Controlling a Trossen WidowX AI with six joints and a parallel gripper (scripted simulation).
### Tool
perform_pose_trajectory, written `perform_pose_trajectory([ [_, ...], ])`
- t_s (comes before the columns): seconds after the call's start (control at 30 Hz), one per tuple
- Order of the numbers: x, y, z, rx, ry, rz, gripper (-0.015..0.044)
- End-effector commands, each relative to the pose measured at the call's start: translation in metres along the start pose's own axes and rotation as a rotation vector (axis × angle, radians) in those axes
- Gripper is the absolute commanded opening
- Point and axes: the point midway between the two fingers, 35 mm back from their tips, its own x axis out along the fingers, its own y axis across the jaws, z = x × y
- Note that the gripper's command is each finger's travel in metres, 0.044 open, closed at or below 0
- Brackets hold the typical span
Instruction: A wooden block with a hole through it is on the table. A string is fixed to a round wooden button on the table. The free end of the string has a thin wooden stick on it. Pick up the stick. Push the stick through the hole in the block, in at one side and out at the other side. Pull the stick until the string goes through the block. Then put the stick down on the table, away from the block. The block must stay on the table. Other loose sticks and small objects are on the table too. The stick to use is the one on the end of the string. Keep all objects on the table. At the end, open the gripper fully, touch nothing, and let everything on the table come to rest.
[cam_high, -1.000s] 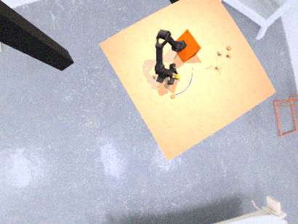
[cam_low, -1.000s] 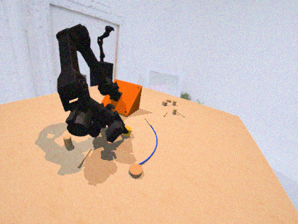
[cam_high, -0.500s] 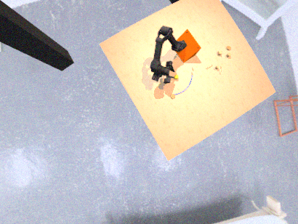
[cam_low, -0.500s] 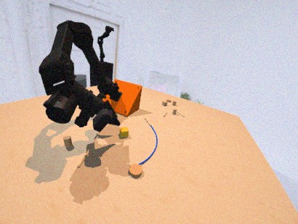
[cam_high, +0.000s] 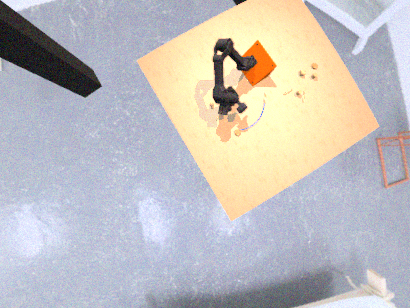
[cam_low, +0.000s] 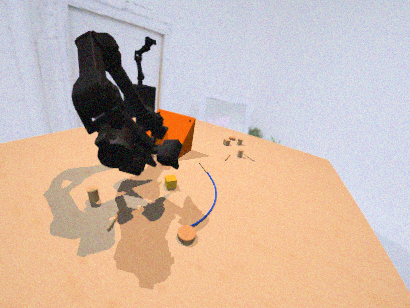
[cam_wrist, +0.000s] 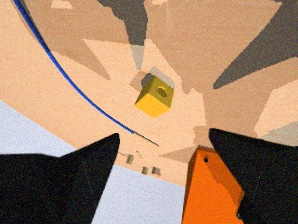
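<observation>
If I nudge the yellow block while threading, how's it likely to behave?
The yellow block looks rigid, so it probably won't deform. Its flat faces suggest sliding or pivoting rather than rolling. It's small beside the orange box, so I'd guess it's light and easily shoved by the gripper.

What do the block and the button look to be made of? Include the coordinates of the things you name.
The yellow block (cam_low: 171, 182) (cam_wrist: 154, 104): probably painted or stained wood, matte, flat-faced, without visible grain. The round button (cam_high: 237, 133) (cam_low: 187, 233): likely bare wood, judging by its tan colour and dull top.
</observation>
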Motion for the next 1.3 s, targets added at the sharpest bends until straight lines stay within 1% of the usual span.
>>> perform_pose_trajectory([
  [0.0,0.018,-0.001,-0.008,-0.756,-0.026,-0.262,0.0440],
  [0.27,0.019,0.019,-0.014,-1.866,0.030,-0.714,0.0440],
  [0.4,0.015,0.029,-0.016,-2.157,0.074,-0.871,0.0440],
  [0.47,0.015,0.031,-0.017,-2.198,0.082,-0.895,0.0440],
  [1.27,0.015,0.031,-0.017,-2.193,0.082,-0.889,0.0440],
])
